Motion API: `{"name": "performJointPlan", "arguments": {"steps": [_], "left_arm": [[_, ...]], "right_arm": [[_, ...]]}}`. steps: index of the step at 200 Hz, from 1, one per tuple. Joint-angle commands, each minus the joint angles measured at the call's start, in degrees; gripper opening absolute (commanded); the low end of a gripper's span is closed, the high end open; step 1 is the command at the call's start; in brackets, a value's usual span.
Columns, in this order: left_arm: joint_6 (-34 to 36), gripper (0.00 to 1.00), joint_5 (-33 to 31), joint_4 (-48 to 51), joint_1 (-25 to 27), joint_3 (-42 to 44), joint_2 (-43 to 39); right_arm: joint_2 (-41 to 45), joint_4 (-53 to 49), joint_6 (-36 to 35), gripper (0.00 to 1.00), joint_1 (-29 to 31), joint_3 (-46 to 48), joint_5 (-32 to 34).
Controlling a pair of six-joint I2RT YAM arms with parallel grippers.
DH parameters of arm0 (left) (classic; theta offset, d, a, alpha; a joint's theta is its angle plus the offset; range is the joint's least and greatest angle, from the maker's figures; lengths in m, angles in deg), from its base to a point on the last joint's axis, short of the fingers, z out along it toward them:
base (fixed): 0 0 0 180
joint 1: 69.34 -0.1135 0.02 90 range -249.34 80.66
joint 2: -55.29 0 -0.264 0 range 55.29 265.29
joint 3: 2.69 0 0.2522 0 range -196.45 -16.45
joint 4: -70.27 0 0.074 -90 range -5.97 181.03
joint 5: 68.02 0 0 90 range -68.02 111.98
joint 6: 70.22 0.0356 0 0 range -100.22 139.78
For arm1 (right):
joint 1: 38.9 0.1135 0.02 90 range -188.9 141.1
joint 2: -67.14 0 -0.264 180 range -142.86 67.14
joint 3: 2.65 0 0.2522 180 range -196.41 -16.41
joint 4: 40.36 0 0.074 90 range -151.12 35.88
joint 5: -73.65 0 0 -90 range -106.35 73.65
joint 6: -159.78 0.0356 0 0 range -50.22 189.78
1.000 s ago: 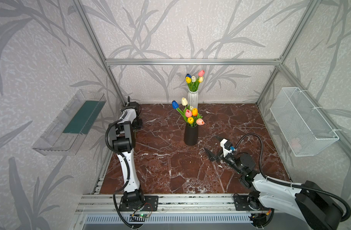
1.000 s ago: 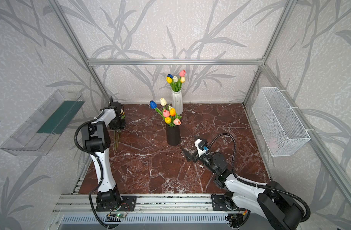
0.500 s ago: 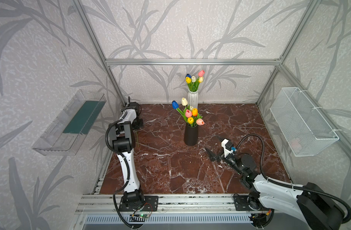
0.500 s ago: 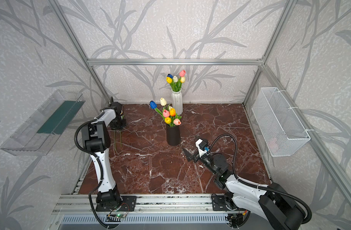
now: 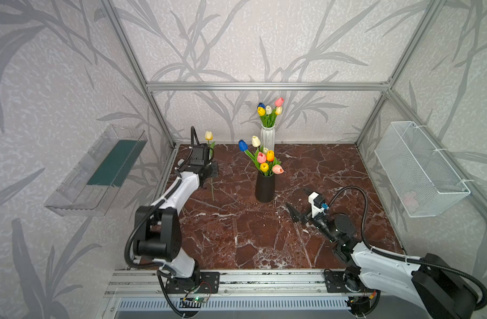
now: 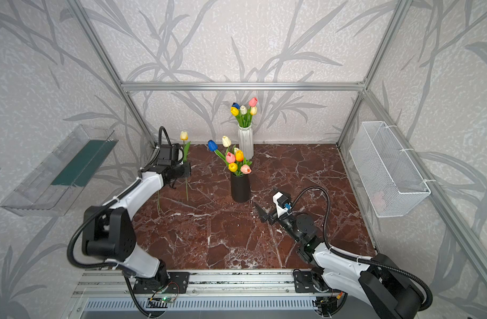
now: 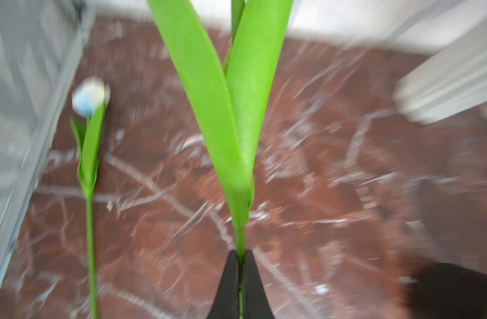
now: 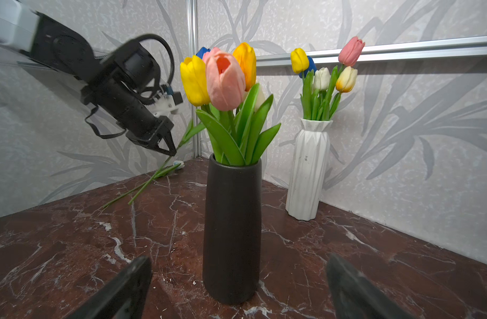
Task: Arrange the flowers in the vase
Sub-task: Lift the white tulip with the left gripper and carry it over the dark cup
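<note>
My left gripper [image 7: 240, 256] is shut on the green stem of a pale yellow tulip [image 5: 208, 135] and holds it upright above the back left of the table. Its stem end [image 5: 212, 190] hangs just over the marble. Another flower [image 7: 90, 96], white-blue headed, lies flat beside it near the left wall. A black vase [image 5: 265, 187] stands mid-table with several tulips [image 8: 225, 80] in it. My right gripper [image 5: 300, 201] is open and well above the table, right of the black vase [image 8: 232, 229] and facing it, with nothing between its fingers.
A white ribbed vase [image 5: 267, 136] with several tulips stands at the back wall behind the black one. A clear plastic shelf [image 5: 98, 168] hangs on the left wall. A white wire basket [image 5: 419, 168] hangs on the right wall.
My left gripper has shut on the tulip's stem and raised it off the table, so its head now stands above the wrist. The right arm has barely moved.
</note>
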Motion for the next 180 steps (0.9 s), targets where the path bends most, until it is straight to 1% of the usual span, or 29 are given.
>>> {"name": "performJointPlan", "arguments": {"steps": [1, 18, 35, 49, 72, 99, 122, 142, 168, 180], "left_arm": [[-0.8, 0.00, 6.4, -18.9, 1.7, 8.2, -7.1], [0.1, 0.00, 10.7, -26.3, 3.8, 13.2, -13.5], [0.3, 0.00, 16.0, -31.0, 5.2, 16.3, -18.7], [1.2, 0.00, 21.4, -35.4, 6.2, 18.6, -22.5], [3.2, 0.00, 27.4, -41.1, 8.8, 21.3, -27.8], [4.8, 0.00, 30.2, -45.6, 12.5, 24.0, -32.2], [6.3, 0.00, 30.0, -45.0, 15.8, 24.1, -34.4], [7.5, 0.00, 31.0, -44.1, 18.7, 23.2, -34.7], [8.7, 0.00, 31.1, -43.1, 23.0, 21.6, -33.6], [9.3, 0.00, 30.3, -44.4, 25.1, 21.6, -32.4]], "right_arm": [[3.2, 1.4, 0.4, 0.99, 0.3, -0.8, 1.1], [6.1, -3.4, 0.1, 0.99, 0.3, -2.5, 1.0], [8.5, -7.7, -0.1, 0.99, 0.0, -4.5, 2.5], [10.9, -11.8, 1.0, 0.99, -1.0, -6.5, 3.4], [14.9, -20.0, 3.4, 0.99, -3.5, -10.5, 2.2], [18.4, -20.2, 4.3, 0.99, -4.1, -9.3, 1.5], [20.1, -19.1, 5.0, 0.99, -4.1, -6.3, 2.0], [21.0, -15.3, 5.3, 0.99, -4.1, -2.6, 1.1], [22.8, -16.3, 3.8, 0.99, -4.1, -0.8, 1.9], [23.1, -15.7, 3.6, 0.99, -4.1, -0.2, 2.6]]}}
